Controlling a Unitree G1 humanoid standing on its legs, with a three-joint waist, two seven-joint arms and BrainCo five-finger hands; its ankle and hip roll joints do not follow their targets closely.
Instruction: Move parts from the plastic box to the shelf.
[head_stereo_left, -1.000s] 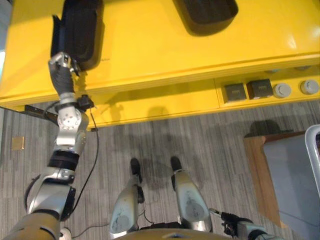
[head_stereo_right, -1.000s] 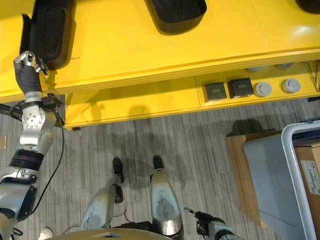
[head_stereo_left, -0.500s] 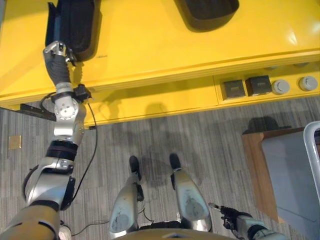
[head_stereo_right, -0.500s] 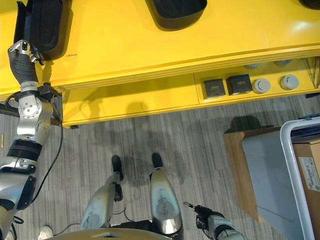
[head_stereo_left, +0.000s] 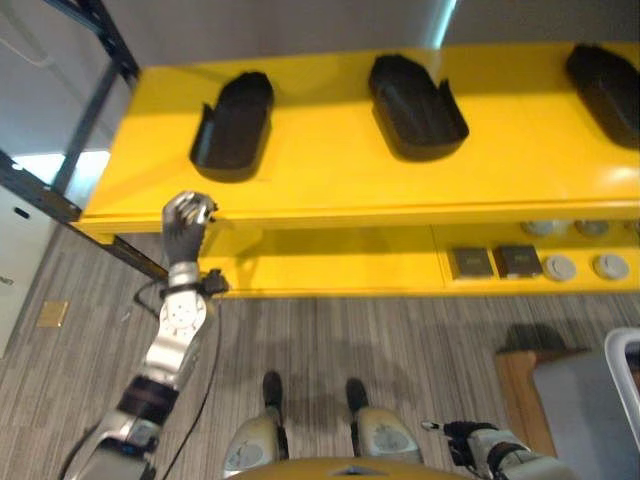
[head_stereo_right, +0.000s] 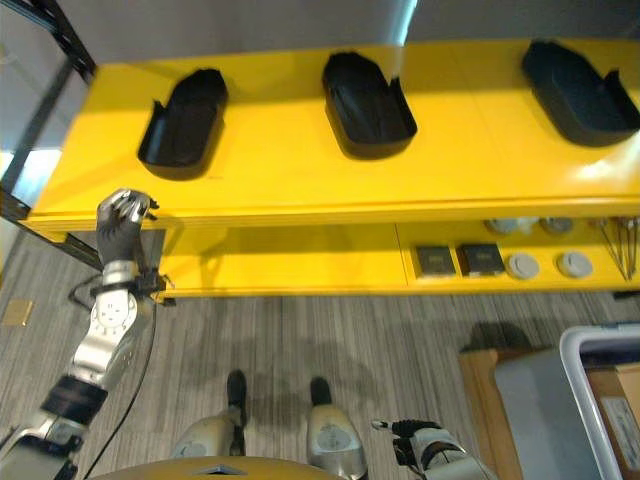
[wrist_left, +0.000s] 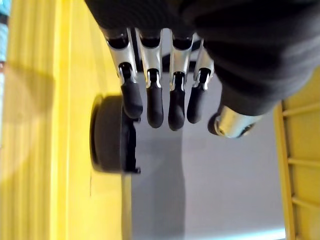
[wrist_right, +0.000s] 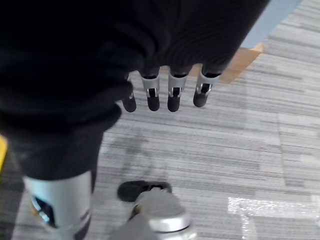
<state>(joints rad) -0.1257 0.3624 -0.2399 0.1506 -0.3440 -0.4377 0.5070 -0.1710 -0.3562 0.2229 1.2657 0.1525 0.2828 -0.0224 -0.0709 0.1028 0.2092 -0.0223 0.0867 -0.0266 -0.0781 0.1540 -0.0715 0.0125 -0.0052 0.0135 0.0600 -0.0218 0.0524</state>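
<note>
Grey striped floor (head_stereo_right: 330, 340). Wooden board (head_stereo_right: 478, 395) lying flat on it at lower right. Dark metal frame (head_stereo_left: 95, 75), slanting bars beside the yellow unit's left end. White cabinet (head_stereo_left: 15, 285) at far left.

3 parts (head_stereo_right: 368, 102) on shelf (head_stereo_right: 300, 170); box (head_stereo_right: 600, 400) right

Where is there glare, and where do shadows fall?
Left eye view: a pale sheen on the yellow shelf near its right end; each black part casts a soft shadow at its near edge. Right wrist view: a bright glare patch on the floor. Left wrist view: a dim shadow band crosses the shelf.
</note>
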